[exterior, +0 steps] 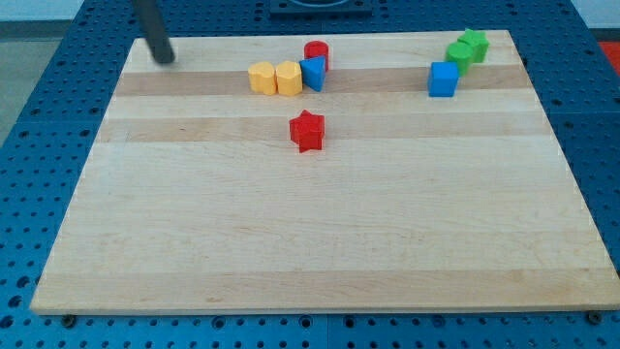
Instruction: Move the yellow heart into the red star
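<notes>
The arm ends in a bare rod with no gripper to open or close; its tip (165,58) sits upper left on the desk (291,242). 2 yellow blocks touch at upper centre; the yellow heart (289,79), seemingly the left one, looks light, rigid and slidable, best pushed from its top-left toward the red star (307,131) just below-right.

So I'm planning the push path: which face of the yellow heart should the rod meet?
Its upper-left side, I'd guess: the red star lies down-right of the left yellow block, probably the heart. My tip sits far left of it.
</notes>
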